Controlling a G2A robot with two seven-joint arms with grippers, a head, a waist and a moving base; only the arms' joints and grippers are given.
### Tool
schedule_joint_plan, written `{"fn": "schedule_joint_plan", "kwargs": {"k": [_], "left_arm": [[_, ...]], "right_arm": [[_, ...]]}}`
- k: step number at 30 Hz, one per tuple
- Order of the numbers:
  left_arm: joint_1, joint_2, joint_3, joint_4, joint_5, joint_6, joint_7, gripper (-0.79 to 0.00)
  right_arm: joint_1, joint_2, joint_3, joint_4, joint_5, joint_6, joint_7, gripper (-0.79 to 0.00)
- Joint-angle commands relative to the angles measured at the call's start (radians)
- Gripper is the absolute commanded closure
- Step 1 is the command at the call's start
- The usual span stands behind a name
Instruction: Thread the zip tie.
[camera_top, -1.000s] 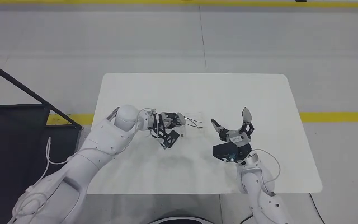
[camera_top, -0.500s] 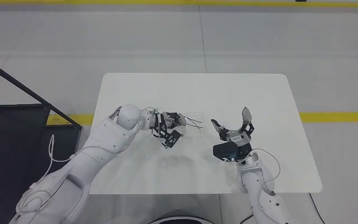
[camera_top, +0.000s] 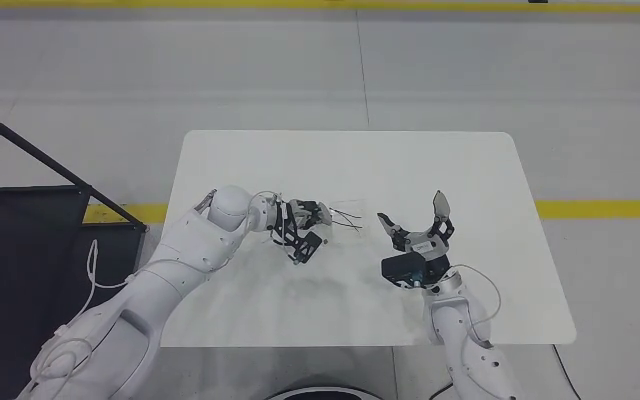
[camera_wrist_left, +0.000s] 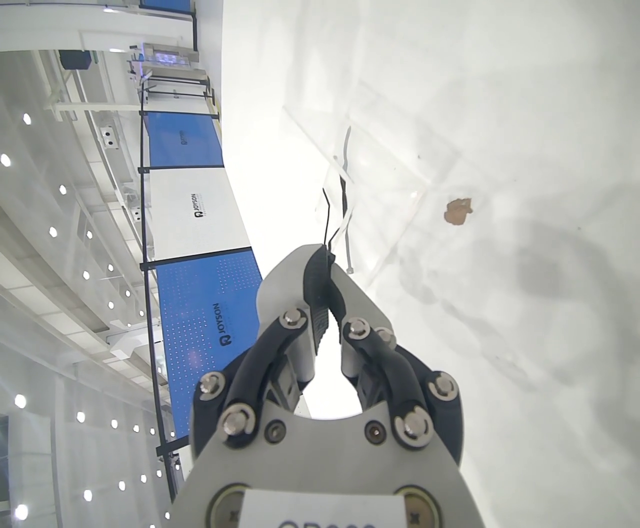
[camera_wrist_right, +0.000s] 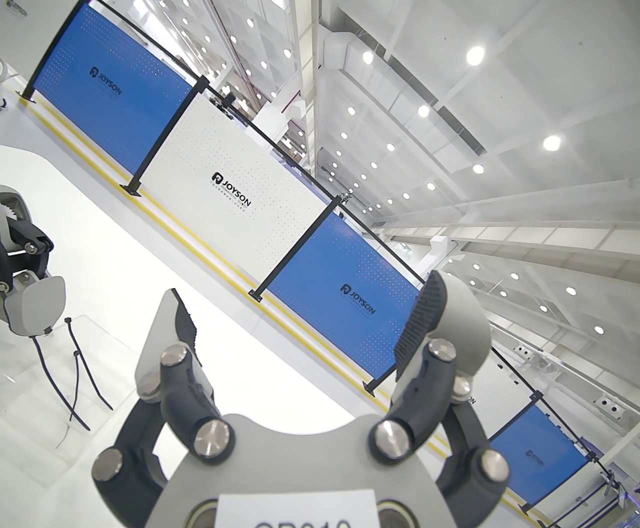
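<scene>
The left claw (camera_wrist_left: 327, 260), its ribbed black pads pressed together, pinches one end of a thin black plastic zip tie (camera_wrist_left: 325, 215) over a clear flat plastic sheet (camera_wrist_left: 395, 160) near the middle of the smooth white round-cornered surface (camera_top: 450, 160). The right claw (camera_wrist_right: 305, 295) stands spread nearby, with open room towards the far edge.

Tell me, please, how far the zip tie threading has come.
Done: the left claw is shut on one end of a black zip tie, above the clear sheet where another tie lies. In hand: the tie trails straight from that claw. Left: the right claw is open, empty and apart from it; I see no loop, so the threading itself seems not begun.
</scene>
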Motion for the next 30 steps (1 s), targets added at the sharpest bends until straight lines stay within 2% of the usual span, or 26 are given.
{"fn": "schedule_joint_plan", "kwargs": {"k": [1,10,17,26,30], "left_arm": [[0.000,0.000,0.001,0.001,0.002,0.001,0.002,0.000],[0.003,0.003,-0.011,0.003,-0.010,0.020,0.016,0.000],[0.008,0.016,-0.040,-0.005,-0.030,0.035,0.054,0.000],[0.031,0.053,-0.105,-0.051,-0.061,0.078,0.150,0.000],[0.054,0.083,-0.151,-0.115,-0.047,0.095,0.187,0.000]], "right_arm": [[0.000,0.000,0.000,0.001,-0.001,0.000,-0.001,-0.785],[0.003,0.000,0.001,0.008,0.004,-0.004,-0.001,-0.785],[0.009,0.000,0.000,0.014,0.012,-0.009,-0.004,-0.785],[0.019,0.000,0.001,0.026,0.033,-0.032,-0.020,-0.785],[0.033,0.004,0.007,0.028,0.082,-0.111,-0.085,-0.785]]}}
